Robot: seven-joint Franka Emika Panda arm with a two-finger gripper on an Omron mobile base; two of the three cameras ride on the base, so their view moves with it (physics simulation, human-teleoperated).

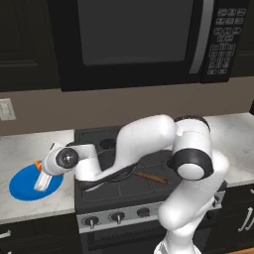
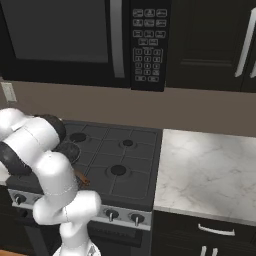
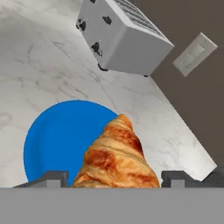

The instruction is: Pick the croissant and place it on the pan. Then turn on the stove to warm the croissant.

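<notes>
Straddling the croissant (image 3: 117, 157) over the blue plate (image 3: 57, 135), the pincer (image 3: 113, 178) stands spread, tips not visibly touching it; microwave keypad (image 2: 146, 45) lettering unreadable; toaster (image 3: 122, 37) at twelve o'clock.

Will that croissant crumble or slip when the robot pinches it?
The croissant looks flaky and ridged, so it probably dents or sheds crumbs under a hard squeeze. Its ridges likely give grip. It looks light, small beside the blue plate, so it should lift easily.
</notes>
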